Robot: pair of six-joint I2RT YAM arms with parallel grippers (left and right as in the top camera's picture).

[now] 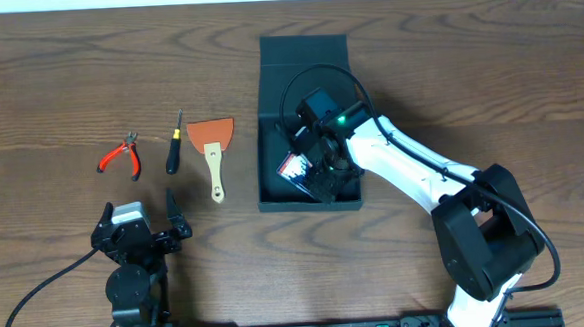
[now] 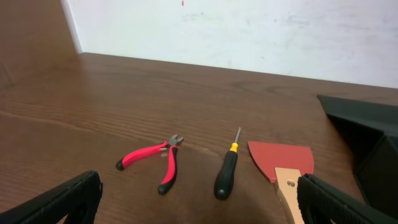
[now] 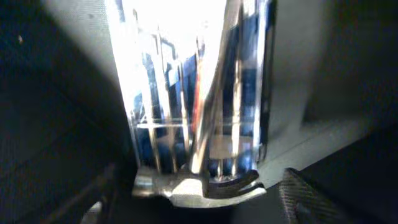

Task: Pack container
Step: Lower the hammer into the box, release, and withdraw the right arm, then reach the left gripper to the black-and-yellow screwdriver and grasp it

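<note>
The container (image 1: 266, 135), a dark teal box, lies open in the middle of the table with its flap lid (image 1: 303, 59) folded back. My right gripper (image 1: 323, 174) reaches down into it. Under it, on the box floor, lies a clear plastic pack (image 1: 292, 166) with red and blue contents. In the right wrist view a hammer's head (image 3: 186, 93) sits between the jaws of the right gripper (image 3: 199, 199), with a gap to the right finger (image 3: 311, 196). My left gripper (image 1: 140, 204) stands wide open at the front left, holding nothing.
Left of the box lie red-handled pliers (image 1: 119, 155), a black screwdriver (image 1: 174, 148) and a scraper (image 1: 213, 148) with a red blade and wooden handle. The left wrist view shows the pliers (image 2: 155, 158), screwdriver (image 2: 227, 171) and scraper (image 2: 283, 158) ahead of the open jaws.
</note>
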